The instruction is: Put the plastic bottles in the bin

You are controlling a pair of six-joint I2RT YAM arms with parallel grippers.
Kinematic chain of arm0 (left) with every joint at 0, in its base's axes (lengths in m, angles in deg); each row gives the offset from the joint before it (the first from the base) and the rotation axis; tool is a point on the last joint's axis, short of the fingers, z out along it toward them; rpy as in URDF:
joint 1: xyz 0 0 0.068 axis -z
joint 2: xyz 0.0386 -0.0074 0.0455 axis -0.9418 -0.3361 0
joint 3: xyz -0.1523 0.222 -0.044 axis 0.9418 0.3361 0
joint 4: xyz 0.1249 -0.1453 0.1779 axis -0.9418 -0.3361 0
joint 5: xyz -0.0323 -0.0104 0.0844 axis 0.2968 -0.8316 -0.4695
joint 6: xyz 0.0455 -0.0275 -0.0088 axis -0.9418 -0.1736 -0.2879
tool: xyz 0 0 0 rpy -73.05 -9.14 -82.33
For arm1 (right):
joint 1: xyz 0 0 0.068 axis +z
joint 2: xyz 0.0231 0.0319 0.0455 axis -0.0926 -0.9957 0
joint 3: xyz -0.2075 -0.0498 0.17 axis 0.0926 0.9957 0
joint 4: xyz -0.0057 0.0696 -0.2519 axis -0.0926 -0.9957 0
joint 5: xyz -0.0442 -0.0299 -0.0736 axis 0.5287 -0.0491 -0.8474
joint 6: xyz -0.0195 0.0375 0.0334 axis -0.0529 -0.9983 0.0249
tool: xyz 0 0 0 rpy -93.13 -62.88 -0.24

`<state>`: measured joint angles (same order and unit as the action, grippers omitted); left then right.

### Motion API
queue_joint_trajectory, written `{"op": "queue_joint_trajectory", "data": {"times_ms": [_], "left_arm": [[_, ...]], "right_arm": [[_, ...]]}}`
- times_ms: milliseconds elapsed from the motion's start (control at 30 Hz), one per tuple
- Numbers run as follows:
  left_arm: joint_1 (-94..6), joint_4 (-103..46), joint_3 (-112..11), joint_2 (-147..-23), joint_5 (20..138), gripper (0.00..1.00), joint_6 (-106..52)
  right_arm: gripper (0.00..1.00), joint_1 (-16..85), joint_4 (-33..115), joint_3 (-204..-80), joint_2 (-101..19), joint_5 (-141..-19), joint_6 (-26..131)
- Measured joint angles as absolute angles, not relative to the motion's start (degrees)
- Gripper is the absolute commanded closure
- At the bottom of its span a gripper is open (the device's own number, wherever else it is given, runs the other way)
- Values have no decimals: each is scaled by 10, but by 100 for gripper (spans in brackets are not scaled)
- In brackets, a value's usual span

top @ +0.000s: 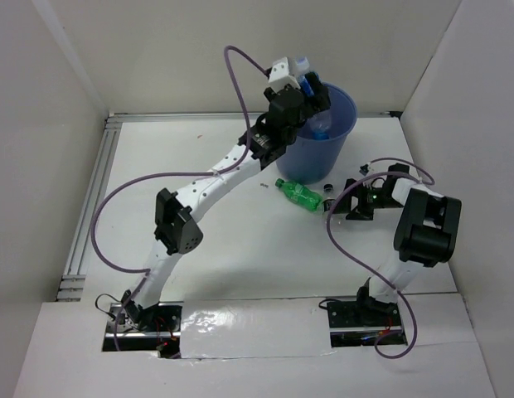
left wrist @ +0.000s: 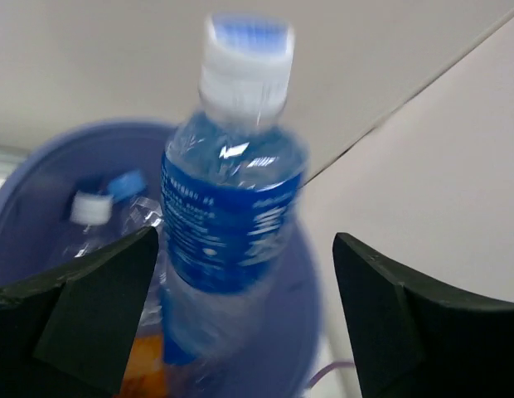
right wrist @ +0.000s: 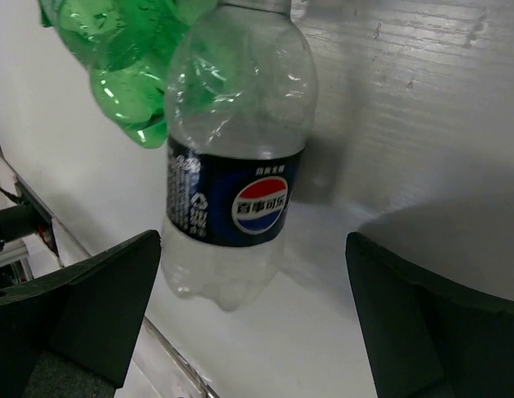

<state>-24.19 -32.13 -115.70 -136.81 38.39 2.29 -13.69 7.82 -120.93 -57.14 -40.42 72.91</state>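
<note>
Blue-labelled bottle (left wrist: 232, 207) over bin (left wrist: 29, 207) mouth

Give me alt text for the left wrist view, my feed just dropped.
A blurred clear bottle with a blue label is framed between the wide-open fingers of the left hand, with the blue bin open beyond it. Inside the bin lie another clear bottle and something orange.

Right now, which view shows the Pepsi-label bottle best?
Right wrist: the Pepsi-label bottle fills the frame, label readable, green bottle beside it. Top external: just a dark speck by the right arm. Left wrist: nothing.
</note>
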Motion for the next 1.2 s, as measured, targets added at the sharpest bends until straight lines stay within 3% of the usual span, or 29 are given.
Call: {"op": "queue_joint_trajectory", "data": {"times_ms": [200,300,333,467,600,733,867,967,1067,1200], "left_arm": [[-250,-347,-1072,-1365,384,0,-6],[-251,-347,-1023,-1324,396,0,-21],[-252,-346,-1013,-1315,401,0,-28],[-240,-340,-814,-1134,407,0,-26],[-212,-337,-628,-954,402,0,34],[-220,-342,-519,-899,419,0,144],[-247,-367,-475,-973,471,0,244],[-257,-367,-475,-1056,520,0,294],[-264,-365,-489,-1118,565,0,325],[-267,-340,-531,-1179,606,0,356]], "right_arm": [[13,-98,113,-1218,-598,-419,694],[41,-78,128,-1220,-607,-431,681],[56,-75,132,-1220,-610,-431,675],[78,-82,123,-1223,-610,-430,682],[82,-146,55,-1239,-587,-417,758],[84,-229,-60,-1309,-490,-375,892],[84,-270,-127,-1438,-370,-304,1042],[83,-264,-101,-1495,-301,-239,1060],[72,-231,-6,-1515,-282,-203,985],[57,-141,96,-1576,-365,-219,912]]}}
